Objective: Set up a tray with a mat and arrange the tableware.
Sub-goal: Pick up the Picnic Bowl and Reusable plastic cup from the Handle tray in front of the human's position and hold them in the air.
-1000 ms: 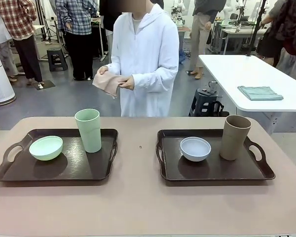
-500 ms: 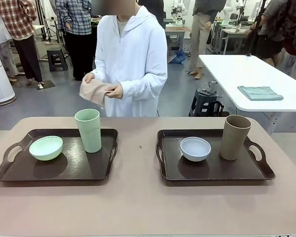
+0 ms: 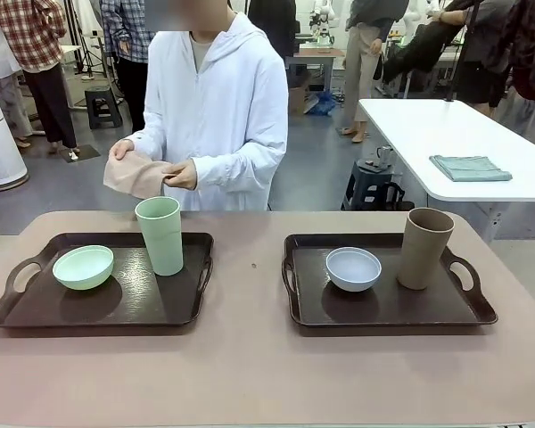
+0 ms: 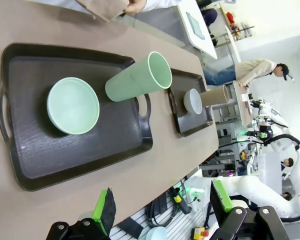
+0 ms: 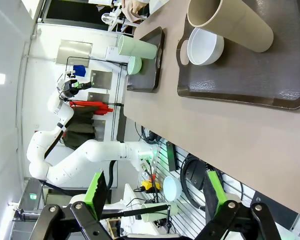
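Note:
Two dark brown trays lie on the table. The left tray [image 3: 36, 310] [image 4: 80, 155] holds a mint green bowl [image 3: 83, 267] [image 4: 73, 105] and an upright pale green cup [image 3: 160, 234] [image 4: 138, 78]. On the right tray [image 3: 392, 308] [image 5: 250, 80] stand a pale bluish-white bowl [image 3: 353, 268] [image 5: 205, 46] and a tan-brown cup [image 3: 424, 247] [image 5: 230, 22]. Across the table a person holds a pinkish-beige folded mat [image 3: 138, 175] in both hands, above and behind the left tray. My left gripper [image 4: 162, 207] hangs open above the table's near edge. The right gripper [image 5: 155, 192] is open too, nothing between its fingers.
A white side table [image 3: 455, 143] with a folded teal cloth [image 3: 470, 167] stands at the back right, a stool [image 3: 372, 183] beside it. Other people stand far behind. Bare table top runs between the trays and along the near edge.
The person has stepped to the picture's left with the mat, lowering it closer to the pale green cup. Trays and tableware have not moved.

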